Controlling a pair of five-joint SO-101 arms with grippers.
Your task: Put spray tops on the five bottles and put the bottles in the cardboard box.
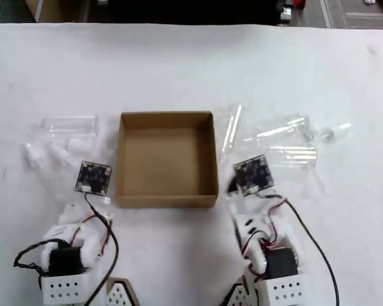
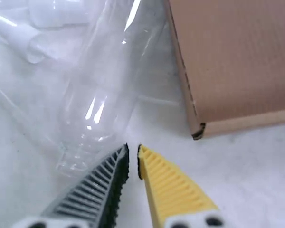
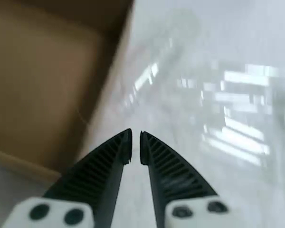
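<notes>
The open cardboard box (image 1: 166, 159) sits mid-table with nothing inside. My left gripper (image 2: 133, 153), one grey and one yellow finger, is shut on nothing just off the box's near left corner (image 2: 198, 130). A clear bottle (image 2: 104, 90) without a top lies on its side right ahead of the tips. White spray tops (image 2: 23, 28) lie beyond it. My right gripper (image 3: 135, 141), with black fingers, is shut and empty beside the box's right wall (image 3: 47, 80). Clear bottles (image 3: 156, 71) (image 3: 237, 114) lie ahead of it. Another bottle (image 1: 70, 124) lies far left.
Right of the box lie several clear bottles (image 1: 287, 131) and one spray top (image 1: 332, 132). More spray tops (image 1: 48, 153) lie at the left. Both arm bases (image 1: 67, 261) (image 1: 274, 261) stand at the near edge. White tabletop stretches beyond the box.
</notes>
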